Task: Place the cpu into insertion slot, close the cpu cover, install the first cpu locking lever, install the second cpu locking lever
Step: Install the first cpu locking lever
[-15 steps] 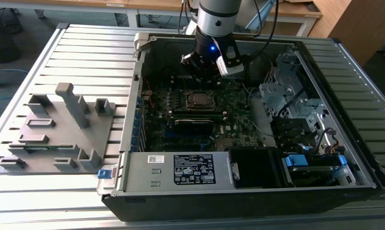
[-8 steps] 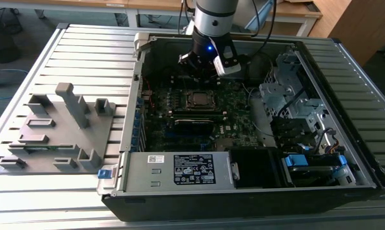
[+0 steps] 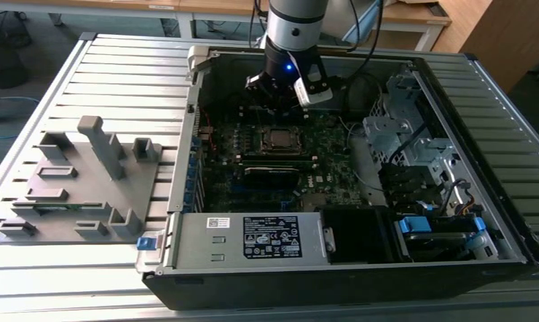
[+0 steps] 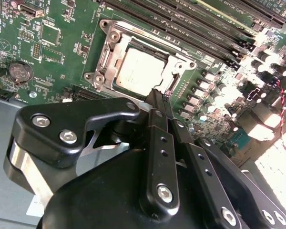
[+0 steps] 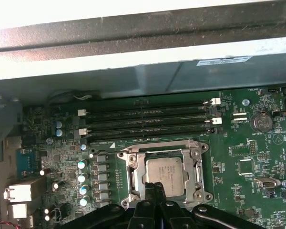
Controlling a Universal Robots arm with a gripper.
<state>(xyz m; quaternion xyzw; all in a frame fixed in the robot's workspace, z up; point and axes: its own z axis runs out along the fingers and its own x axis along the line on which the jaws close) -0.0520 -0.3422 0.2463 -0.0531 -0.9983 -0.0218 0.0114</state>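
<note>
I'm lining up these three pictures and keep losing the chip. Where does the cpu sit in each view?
Exterior view: the cpu lies mid-motherboard, inside the open case.
Second wrist view: the cpu sits just beyond the gripper tips, ringed by silvery metal.
First wrist view: the cpu again sits just past the gripper.
Shared landmark: the long memory slots beside it.

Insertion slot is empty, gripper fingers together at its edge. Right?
No. The insertion slot is not empty: the cpu sits in it, as seen in the second wrist view. The gripper has its fingers together at the slot's edge.
</note>
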